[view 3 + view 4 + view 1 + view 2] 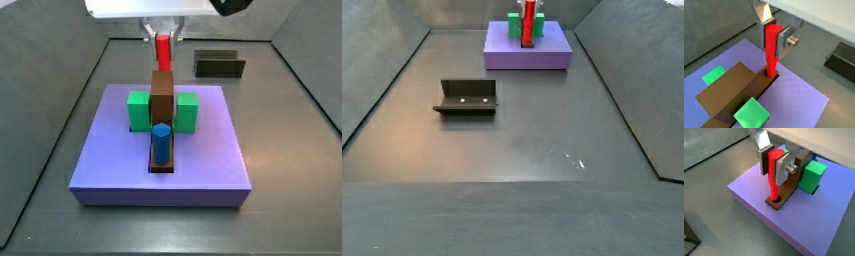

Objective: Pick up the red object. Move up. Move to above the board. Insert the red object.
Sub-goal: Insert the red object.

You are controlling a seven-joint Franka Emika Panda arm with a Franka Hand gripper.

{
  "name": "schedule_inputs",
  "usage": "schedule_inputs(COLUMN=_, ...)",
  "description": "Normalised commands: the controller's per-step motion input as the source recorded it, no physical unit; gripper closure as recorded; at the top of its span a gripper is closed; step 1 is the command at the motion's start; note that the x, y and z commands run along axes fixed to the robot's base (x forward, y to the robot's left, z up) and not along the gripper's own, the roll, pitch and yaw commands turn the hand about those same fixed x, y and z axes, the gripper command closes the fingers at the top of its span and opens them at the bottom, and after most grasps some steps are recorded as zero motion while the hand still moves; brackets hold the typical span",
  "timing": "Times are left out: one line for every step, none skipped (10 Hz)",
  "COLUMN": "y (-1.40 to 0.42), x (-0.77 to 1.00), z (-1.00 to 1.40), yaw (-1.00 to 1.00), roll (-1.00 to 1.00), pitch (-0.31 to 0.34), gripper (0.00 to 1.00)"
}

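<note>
The red object (772,47) is a thin upright peg held between my gripper's (773,39) silver fingers. Its lower tip is just above a hole at the end of the brown bar (734,92) on the lavender board (797,97). Both wrist views show this; the peg (773,175) is over the bar's hole (775,201) near the board's (757,193) edge. In a side view the gripper (163,40) holds the peg (163,52) at the bar's far end, and a blue peg (160,143) stands at the near end. The gripper (531,5) shows small in the far side view.
Two green blocks (138,108) (187,108) flank the brown bar on the board. A dark fixture (219,65) stands on the grey floor beyond the board; it also shows in the far side view (466,97). Grey walls enclose the floor.
</note>
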Motion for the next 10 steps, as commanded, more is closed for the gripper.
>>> schedule_inputs(y=0.00, x=-0.27, z=-0.13, yaw=0.00, roll=0.00, pitch=-0.070, gripper=1.00)
schedule_inputs(y=0.00, x=-0.28, z=-0.09, yaw=0.00, roll=-0.01, pitch=-0.073, gripper=1.00)
schedule_inputs(y=0.00, x=-0.30, z=-0.06, yaw=0.00, roll=0.00, pitch=-0.059, gripper=1.00)
schedule_inputs(y=0.00, x=-0.16, z=-0.08, yaw=0.00, roll=-0.02, pitch=-0.066, gripper=1.00)
schedule_inputs(y=-0.02, x=0.16, z=-0.30, yaw=0.00, roll=0.00, pitch=-0.036, gripper=1.00)
schedule_inputs(y=0.00, x=0.29, z=-0.42, yaw=0.00, roll=0.06, pitch=-0.014, gripper=1.00)
schedule_inputs(y=0.00, x=0.20, z=-0.38, yaw=0.01, roll=0.16, pitch=-0.016, gripper=1.00)
schedule_inputs(y=0.00, x=0.21, z=-0.37, yaw=0.02, roll=0.19, pitch=-0.013, gripper=1.00)
schedule_inputs(y=0.00, x=0.19, z=-0.36, yaw=0.02, roll=0.21, pitch=-0.020, gripper=1.00)
schedule_inputs(y=0.00, x=0.00, z=-0.37, yaw=0.00, roll=0.29, pitch=-0.031, gripper=1.00)
